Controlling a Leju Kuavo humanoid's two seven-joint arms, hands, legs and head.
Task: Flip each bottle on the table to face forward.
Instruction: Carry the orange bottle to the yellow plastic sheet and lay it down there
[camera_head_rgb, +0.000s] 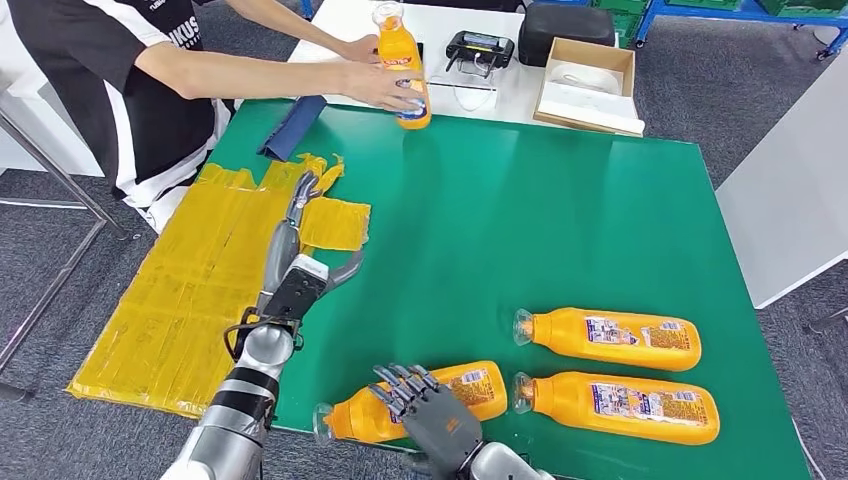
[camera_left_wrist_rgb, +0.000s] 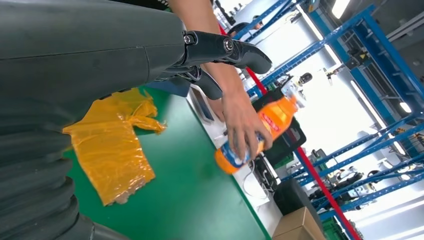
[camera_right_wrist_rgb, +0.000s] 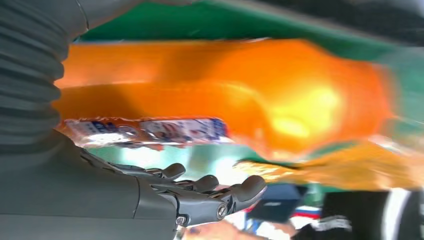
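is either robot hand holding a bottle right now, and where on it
Neither robot hand holds one. The left hand hangs open over the yellow sheet; the right hand hovers open by the nearest bottle. A person's hand grips the upright bottle low down.

Four orange bottles with clear caps are on the green table (camera_head_rgb: 560, 220). Three lie on their sides near its front edge, caps pointing left: the near-left bottle (camera_head_rgb: 470, 388) with its label partly showing, the far-right bottle (camera_head_rgb: 610, 338) and the near-right bottle (camera_head_rgb: 620, 407), one just behind the other, both with white printed labels facing up. The fourth bottle (camera_head_rgb: 402, 68) stands upright at the far edge, its blue-banded label low on the body.
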